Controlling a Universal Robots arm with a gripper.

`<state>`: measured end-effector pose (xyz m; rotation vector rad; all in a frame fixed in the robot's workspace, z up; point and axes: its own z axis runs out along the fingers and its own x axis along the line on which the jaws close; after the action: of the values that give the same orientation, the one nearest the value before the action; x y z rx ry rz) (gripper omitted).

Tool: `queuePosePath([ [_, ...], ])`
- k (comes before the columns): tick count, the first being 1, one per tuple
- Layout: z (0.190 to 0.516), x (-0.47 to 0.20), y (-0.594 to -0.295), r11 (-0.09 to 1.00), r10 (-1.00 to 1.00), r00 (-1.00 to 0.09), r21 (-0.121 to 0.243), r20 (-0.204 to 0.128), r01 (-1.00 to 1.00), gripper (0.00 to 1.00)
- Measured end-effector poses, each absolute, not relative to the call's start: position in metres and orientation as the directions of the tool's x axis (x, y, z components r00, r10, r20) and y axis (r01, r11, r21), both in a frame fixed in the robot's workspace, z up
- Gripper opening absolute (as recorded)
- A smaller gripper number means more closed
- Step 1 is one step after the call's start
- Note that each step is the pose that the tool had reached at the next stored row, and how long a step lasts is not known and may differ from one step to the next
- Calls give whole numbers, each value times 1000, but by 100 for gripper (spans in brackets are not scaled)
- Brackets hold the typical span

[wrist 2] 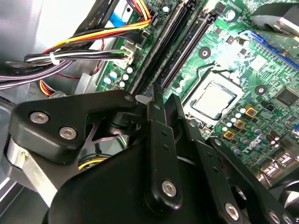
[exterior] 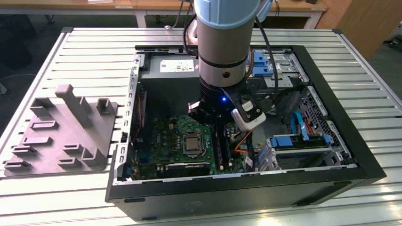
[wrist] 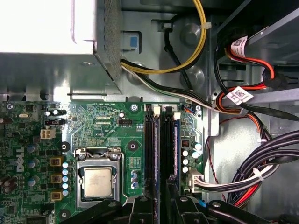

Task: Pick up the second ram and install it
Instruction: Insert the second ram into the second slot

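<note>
The gripper (wrist 2: 159, 100), fingers nearly closed and pinching nothing visible, hovers over the second ram (wrist: 174, 144), seated lengthwise in its motherboard (wrist: 107, 126) slot beside the processor socket (wrist: 98, 182).

A ribbed metal table (exterior: 351, 61) carries an open black computer case (exterior: 251, 197) and, at the exterior view's left, a grey slotted block (exterior: 63, 136).

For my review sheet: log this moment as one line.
arm: inside open PC case | gripper: over motherboard RAM slots | second ram: in slot, seating unclear | holder block: outside case
</note>
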<state>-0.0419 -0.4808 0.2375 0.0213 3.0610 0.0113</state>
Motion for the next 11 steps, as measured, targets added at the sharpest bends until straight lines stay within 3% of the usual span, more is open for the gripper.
queuePosePath([
  [4,238,-42,-481,1000,14,-997,8,-80,14,25],
  [8,238,-42,-481,1000,14,-997,8,-80,14,11],
  [11,238,-42,-481,1000,14,-997,8,-80,14,10],
])
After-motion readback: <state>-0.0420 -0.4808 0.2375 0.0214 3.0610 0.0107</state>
